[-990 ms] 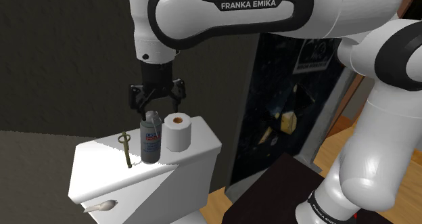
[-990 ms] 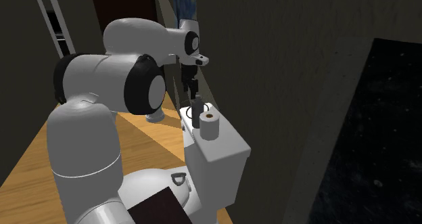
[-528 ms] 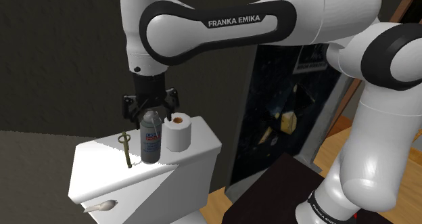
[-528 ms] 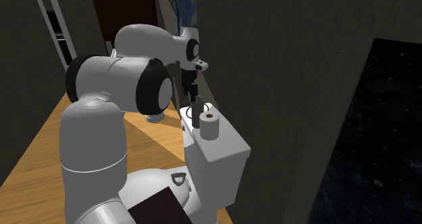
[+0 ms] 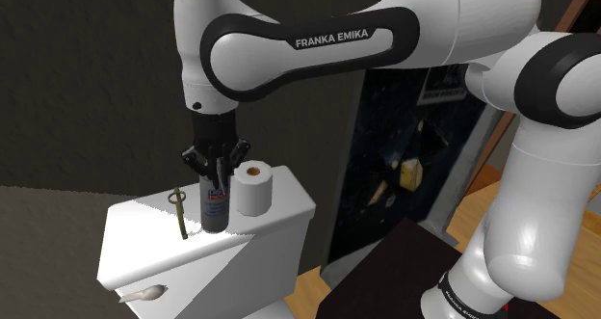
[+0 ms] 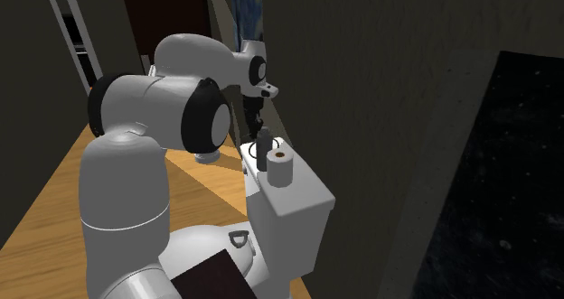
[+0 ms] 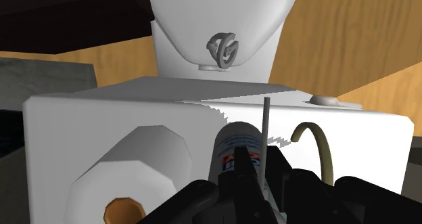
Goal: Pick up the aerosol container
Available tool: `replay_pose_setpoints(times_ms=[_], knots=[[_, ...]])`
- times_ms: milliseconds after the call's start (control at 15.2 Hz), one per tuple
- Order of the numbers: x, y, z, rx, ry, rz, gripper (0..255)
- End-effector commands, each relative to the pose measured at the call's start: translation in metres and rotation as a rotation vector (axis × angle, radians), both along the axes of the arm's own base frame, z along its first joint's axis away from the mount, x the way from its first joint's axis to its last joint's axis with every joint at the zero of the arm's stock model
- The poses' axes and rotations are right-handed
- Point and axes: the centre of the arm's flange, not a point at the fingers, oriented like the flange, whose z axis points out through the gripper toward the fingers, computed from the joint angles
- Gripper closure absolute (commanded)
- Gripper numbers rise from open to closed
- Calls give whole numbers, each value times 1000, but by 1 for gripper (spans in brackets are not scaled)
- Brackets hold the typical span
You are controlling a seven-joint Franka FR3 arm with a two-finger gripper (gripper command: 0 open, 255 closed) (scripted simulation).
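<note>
Aerosol container (image 5: 214, 212) now within lowered tool (image 5: 217, 175)

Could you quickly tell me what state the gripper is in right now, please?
Gripper: closed on the upper part of the aerosol can, which stands upright on the white toilet tank.

Three things on one tank lid (image 5: 281, 207)
One aerosol can (image 5: 215, 209), one paper roll (image 5: 254, 189), one olive hooked rod (image 5: 179, 214).

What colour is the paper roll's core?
Orange-brown. The core shows best in the wrist view.
</note>
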Motion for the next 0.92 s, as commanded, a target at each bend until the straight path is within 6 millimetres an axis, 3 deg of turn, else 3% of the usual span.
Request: replay_pose_setpoints(times_ms=[0, 264, 858], knots=[[0, 0, 0, 0, 0, 0, 255], [0, 0, -1, 0, 1, 0, 255], [0, 0, 47, 0, 1, 0, 255]])
